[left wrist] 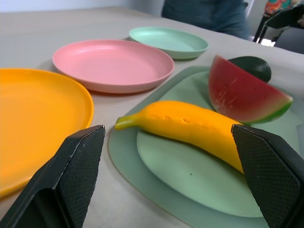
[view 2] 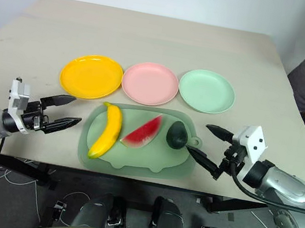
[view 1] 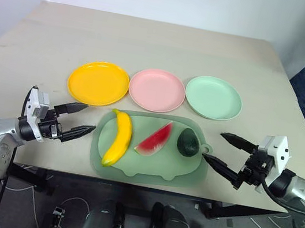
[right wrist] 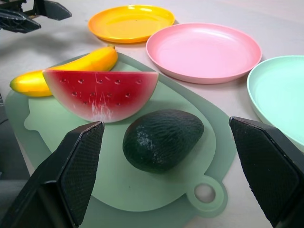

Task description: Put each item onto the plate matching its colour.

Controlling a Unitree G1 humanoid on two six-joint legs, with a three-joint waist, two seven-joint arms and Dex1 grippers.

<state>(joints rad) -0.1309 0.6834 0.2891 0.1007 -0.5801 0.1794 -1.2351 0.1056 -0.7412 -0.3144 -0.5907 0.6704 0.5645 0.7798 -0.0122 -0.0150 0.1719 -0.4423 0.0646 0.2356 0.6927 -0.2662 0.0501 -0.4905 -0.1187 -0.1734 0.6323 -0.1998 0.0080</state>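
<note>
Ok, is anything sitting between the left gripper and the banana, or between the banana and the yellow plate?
Nothing visible. The open left gripper faces the banana across bare table, and the yellow plate lies just beyond the banana's tip.

Bright, even light falls from above. The plates cast faint, soft shadows on the counter (view 1: 152, 44). Mild sheen marks the yellow plate (view 1: 98, 83). In both wrist views the nearest parts are sharp.
</note>
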